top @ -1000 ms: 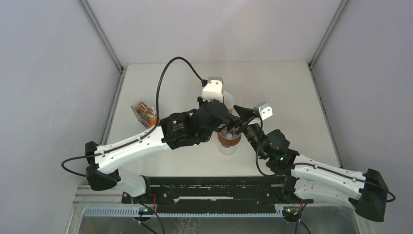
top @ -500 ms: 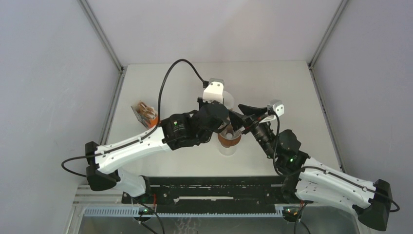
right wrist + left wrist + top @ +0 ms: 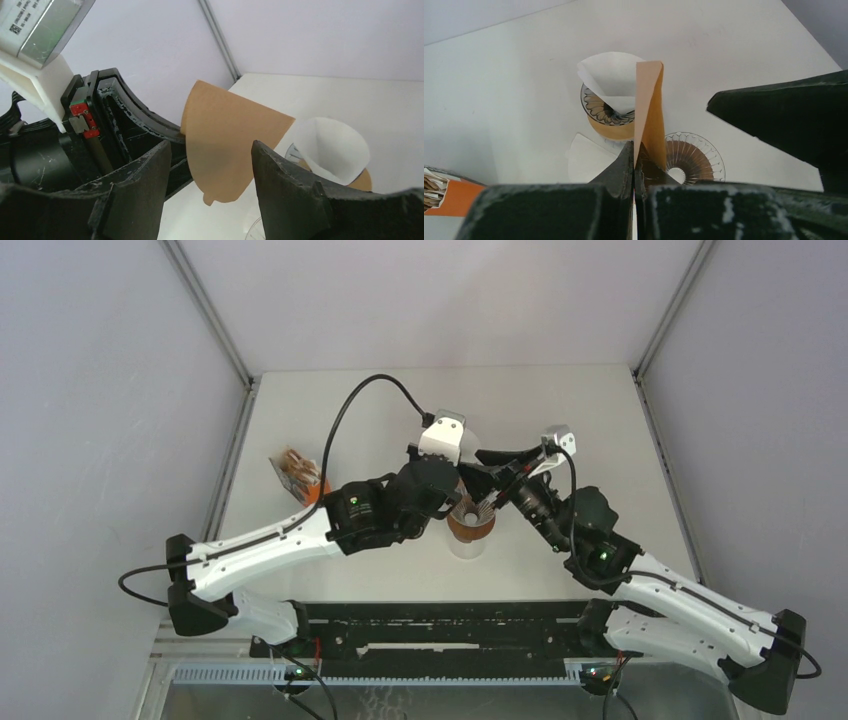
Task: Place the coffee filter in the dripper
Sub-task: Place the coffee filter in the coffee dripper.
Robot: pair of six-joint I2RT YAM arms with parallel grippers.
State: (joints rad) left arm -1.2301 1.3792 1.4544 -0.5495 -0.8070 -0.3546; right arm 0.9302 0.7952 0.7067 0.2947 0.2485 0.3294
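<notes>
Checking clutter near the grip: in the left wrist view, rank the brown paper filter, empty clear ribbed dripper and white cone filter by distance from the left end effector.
1. Brown paper filter, pinched in the left end effector.
2. Empty clear ribbed dripper, just beyond, right.
3. White cone filter, farthest, upper left.

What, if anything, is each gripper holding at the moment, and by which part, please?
The left gripper pinches the flat-folded brown filter by one edge. The right gripper is open beside that filter and holds nothing.
</notes>
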